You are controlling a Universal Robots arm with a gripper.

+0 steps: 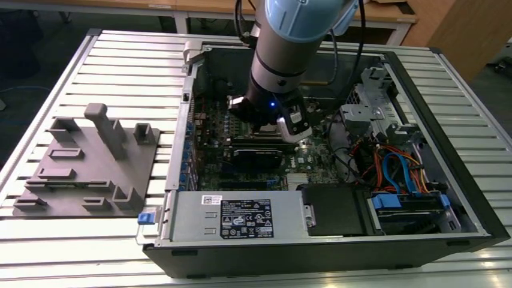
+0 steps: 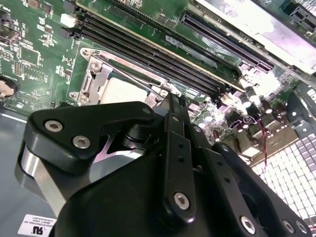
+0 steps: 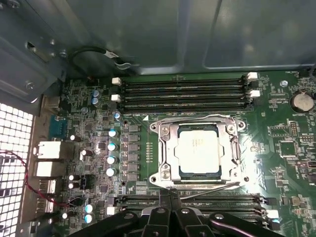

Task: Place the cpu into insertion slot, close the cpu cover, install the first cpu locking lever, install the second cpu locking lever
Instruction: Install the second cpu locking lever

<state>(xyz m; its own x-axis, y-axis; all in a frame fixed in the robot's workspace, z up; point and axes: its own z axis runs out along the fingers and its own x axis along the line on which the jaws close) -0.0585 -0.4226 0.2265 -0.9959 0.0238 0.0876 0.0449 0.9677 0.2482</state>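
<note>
From the first wrist view I look straight down on the cpu, a pale silver-grey square lying flat, its edges running parallel to the long black memory slots on the far side of it. It sits inside the insertion slot, of which a thin black border shows round the chip. The cpu cover lies folded down flat over that slot, a bright metal frame whose square window lets the chip's top show through. One thin locking lever bends along the cover's edge nearest those memory slots; another runs slanted along the opposite edge, close to my gripper. My fingers are pressed together into one narrow black blade, holding nothing, the tip just short of the cover's edge. In the second wrist view that same tip reaches the cover's corner.

In the exterior view my arm stands down into an open computer case on a ribbed pale metal table, with a grey fixture block to the case's left in that view.
</note>
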